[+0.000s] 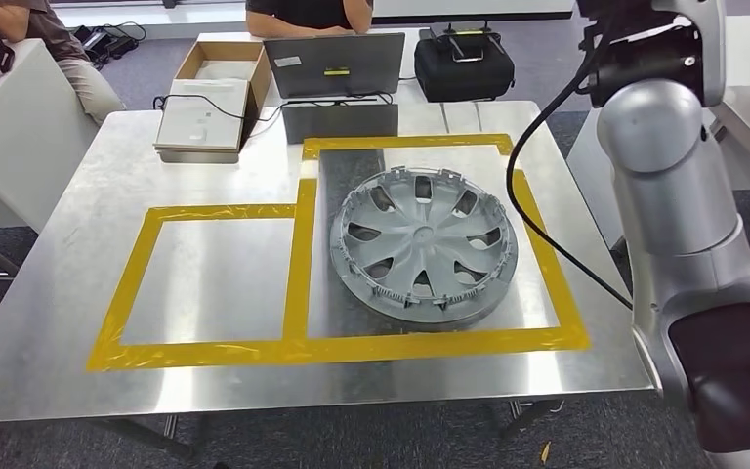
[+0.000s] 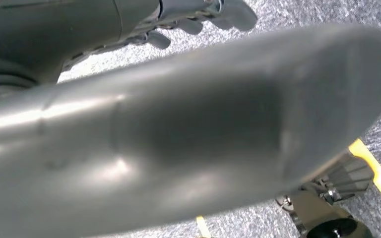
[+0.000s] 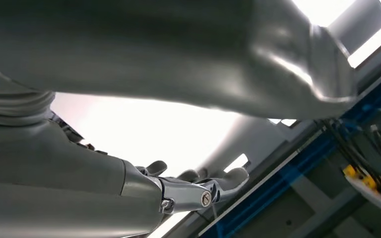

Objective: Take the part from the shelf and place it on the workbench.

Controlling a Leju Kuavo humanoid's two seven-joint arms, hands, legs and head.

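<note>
Bare steel inside the left yellow-taped rectangle (image 1: 213, 278) of the steel workbench (image 1: 49, 293) offers open room; the right taped rectangle is largely taken by the grey plastic wheel cover (image 1: 423, 246), lying flat. Along the far edge stand an open cardboard box (image 1: 220, 78), a grey laptop (image 1: 337, 83) and a black case (image 1: 464, 63). The silver right arm (image 1: 679, 215) rises just beside the bench's right edge.

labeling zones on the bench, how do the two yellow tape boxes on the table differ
The right tape box is taller, reaching further back along the table; the left tape box is shorter. The right tape box holds the grey wheel cover; the left tape box encloses bare metal. Both are yellow tape outlines, share one middle strip, and have front edges in line.
</note>
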